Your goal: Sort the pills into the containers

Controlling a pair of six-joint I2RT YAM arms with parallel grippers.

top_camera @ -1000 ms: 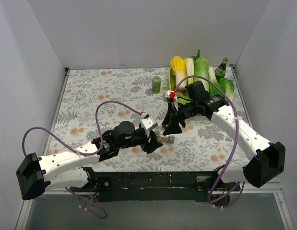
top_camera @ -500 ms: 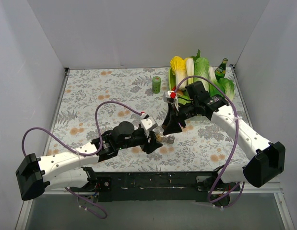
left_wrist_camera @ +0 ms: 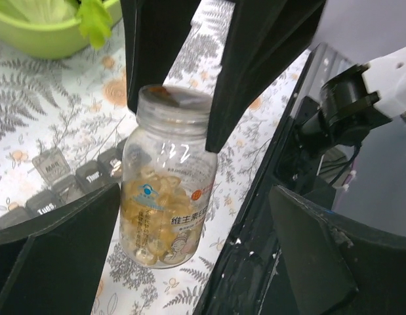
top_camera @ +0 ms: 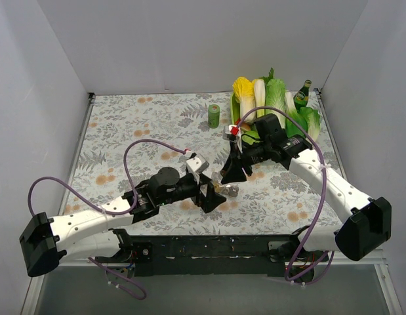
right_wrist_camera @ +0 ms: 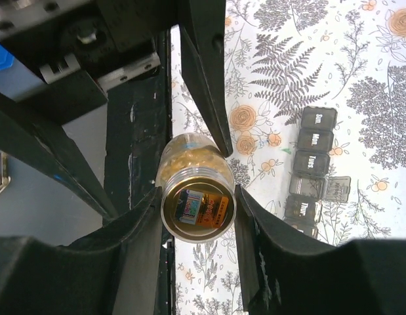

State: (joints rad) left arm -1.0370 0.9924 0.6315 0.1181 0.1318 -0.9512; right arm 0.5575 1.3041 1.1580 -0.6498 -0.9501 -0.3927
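Floral desk: my right end effector pinches a pill bottle at the cap; my left end effector stands wide around it; the pill box lies just beside.

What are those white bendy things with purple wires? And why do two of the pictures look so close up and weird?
Those are two robot arms, bolted to a table with a leafy pattern. Each arm ends in a pincer with two black fingers. The wide picture comes from a camera above and behind the arms. The two close-ups come from little cameras on the wrists, so the black fingers fill them. The right pincer grips a clear pill bottle by its top. The left pincer stands wide open on either side of it, not squeezing. Beside the bottle lies a grey pill box with a small compartment for each day, and one lid is up. At the back are vegetables and a green can.
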